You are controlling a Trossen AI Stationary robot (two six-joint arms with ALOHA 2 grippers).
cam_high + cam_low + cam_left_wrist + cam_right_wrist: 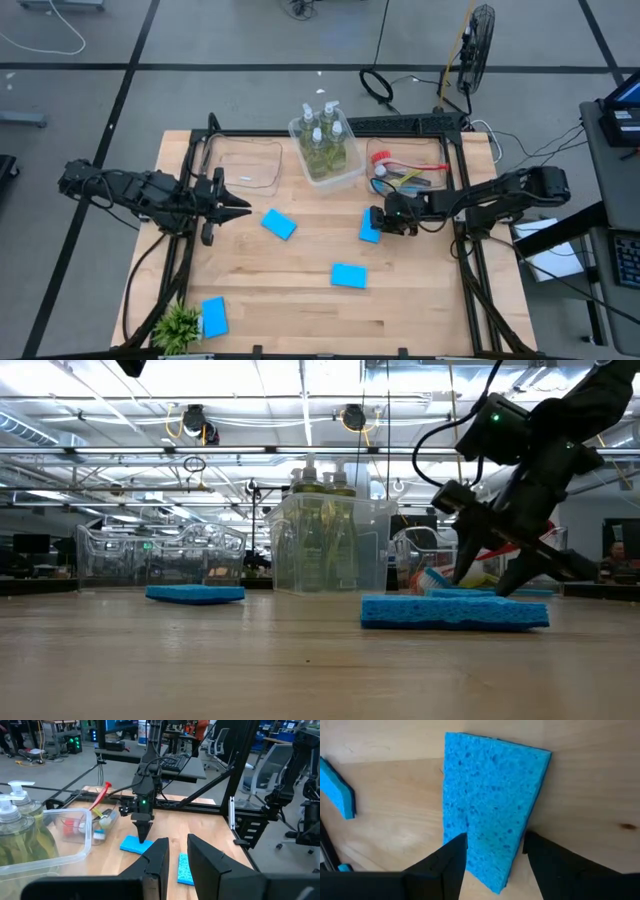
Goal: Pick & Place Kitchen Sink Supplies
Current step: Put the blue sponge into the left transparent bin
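Note:
Several flat blue sponges lie on the wooden table. One sponge [368,229] [490,795] lies flat below my right gripper [380,222] [495,850]. That gripper is open and slants down, one finger on either side of the sponge's near end, and I see no touch. Other sponges [279,224] [348,275] [213,316] lie apart from it. The soap bottles [322,138] stand in a clear bin [345,175]. The brushes [405,170] lie in a second bin. My left gripper [238,207] [177,855] hovers at the table's left, open, with nothing between its fingers.
An empty clear bin [245,165] sits at the back left. A small green plant [178,325] stands at the near left corner beside one sponge. A black frame [460,200] borders the table. Bare wood shows between the sponges at the middle and near edge.

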